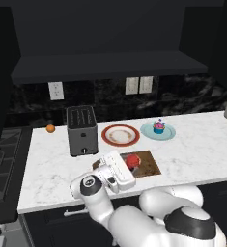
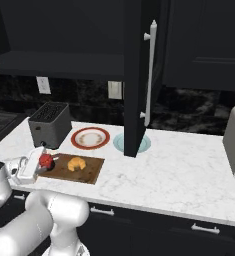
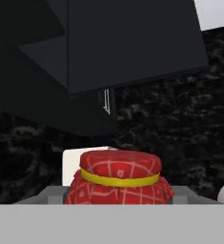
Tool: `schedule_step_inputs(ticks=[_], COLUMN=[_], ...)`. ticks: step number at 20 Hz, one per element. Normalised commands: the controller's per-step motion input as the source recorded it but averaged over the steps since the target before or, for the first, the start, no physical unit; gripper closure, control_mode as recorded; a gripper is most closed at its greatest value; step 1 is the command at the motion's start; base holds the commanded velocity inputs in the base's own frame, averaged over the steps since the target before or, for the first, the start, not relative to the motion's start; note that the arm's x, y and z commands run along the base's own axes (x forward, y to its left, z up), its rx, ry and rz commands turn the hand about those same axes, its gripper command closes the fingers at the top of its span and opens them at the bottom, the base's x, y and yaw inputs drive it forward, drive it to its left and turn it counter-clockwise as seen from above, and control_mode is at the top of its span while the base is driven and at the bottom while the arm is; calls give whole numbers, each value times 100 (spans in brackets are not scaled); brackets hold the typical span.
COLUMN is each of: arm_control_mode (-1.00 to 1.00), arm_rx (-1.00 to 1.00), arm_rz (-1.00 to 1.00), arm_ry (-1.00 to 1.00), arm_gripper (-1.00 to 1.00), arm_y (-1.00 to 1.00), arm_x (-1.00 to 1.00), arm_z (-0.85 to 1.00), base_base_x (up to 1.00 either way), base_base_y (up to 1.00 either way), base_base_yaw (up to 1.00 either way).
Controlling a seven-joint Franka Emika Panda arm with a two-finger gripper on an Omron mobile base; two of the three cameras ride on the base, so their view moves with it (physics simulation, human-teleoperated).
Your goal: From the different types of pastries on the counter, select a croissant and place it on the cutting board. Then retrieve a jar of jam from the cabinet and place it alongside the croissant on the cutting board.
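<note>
the end effector (image 2: 43,162) is closed on the jar of jam (image 2: 46,160), gripping it from the side so the jar stays upright, its red cloth-topped lid close before the hand camera. it hangs at the left end of the cutting board (image 2: 89,172); whether it touches the wood i cannot tell. the croissant (image 2: 77,163) already lies mid-board, leaving space beside it. the cabinet (image 2: 135,75) door stands open over the bench (image 2: 179,175), likely left so after the jar came out.

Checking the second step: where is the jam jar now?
The jam jar is in the gripper at the cutting board's left end in the right base view, left of the croissant.
</note>
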Motion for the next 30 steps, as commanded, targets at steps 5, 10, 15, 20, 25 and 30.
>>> schedule_step_inputs(ticks=[5, 10, 15, 20, 25, 30], arm_control_mode=[-100, -100, -100, -100, -100, -100], arm_rx=[18, 8, 27, 4, -3, -1], arm_rz=[8, 4, 17, 3, 2, 2], arm_ry=[0, 8, 39, 0, -17, -1], arm_gripper=[100, 100, 100, 100, 100, 100], arm_y=[-6, 0, 1, 0, 15, 11], arm_x=[83, 16, 44, 0, 0, 9], arm_z=[-1, -9, -30, -27, -89, -19], base_base_x=[0, 0, 0, 0, 0, 0], base_base_y=[0, 0, 0, 0, 0, 0], base_base_yaw=[0, 0, 0, 0, 0, 0])
